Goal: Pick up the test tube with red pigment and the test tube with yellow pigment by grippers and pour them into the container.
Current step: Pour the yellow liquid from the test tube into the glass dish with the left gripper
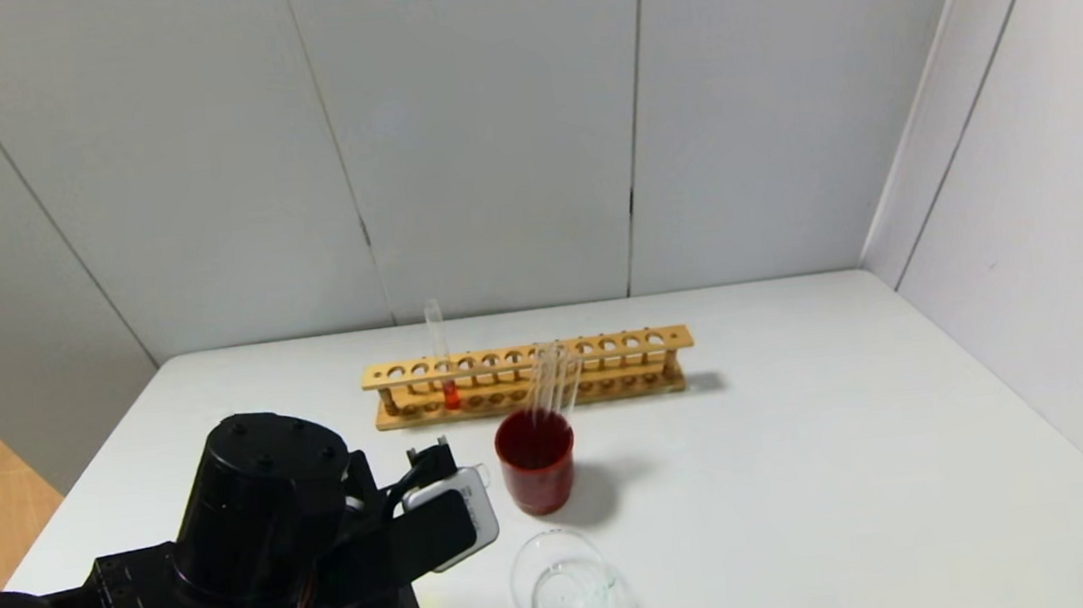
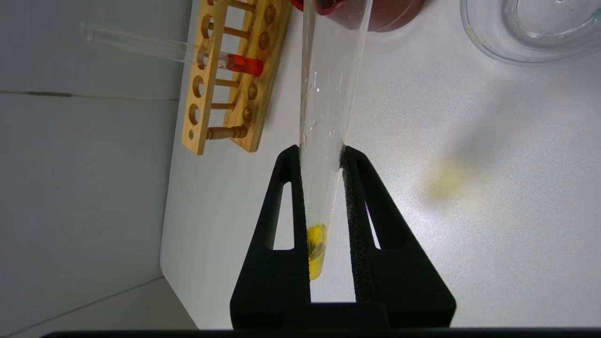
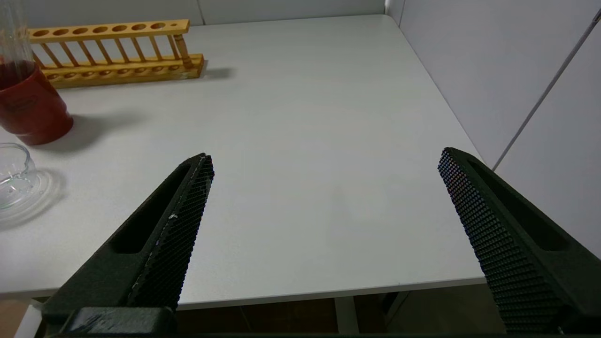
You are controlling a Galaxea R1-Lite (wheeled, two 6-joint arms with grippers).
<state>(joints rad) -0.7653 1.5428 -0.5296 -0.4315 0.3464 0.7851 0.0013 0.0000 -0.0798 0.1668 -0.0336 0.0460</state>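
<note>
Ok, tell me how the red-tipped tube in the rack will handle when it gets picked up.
The test tube with red pigment looks like thin, smooth glass, so it is probably fragile and slippery. It holds little liquid, so it is likely light. It stands upright in the wooden rack, so a straight lift should free it; laid down, it would probably roll.

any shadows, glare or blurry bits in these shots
Head view: the red cup casts a soft shadow toward the robot's right; the clear tubes in it look smeared. Left wrist view: the left hand grips the test tube with yellow pigment; a blurred yellowish patch tints the table beside it. Right wrist view: the rack throws a short shadow.
</note>
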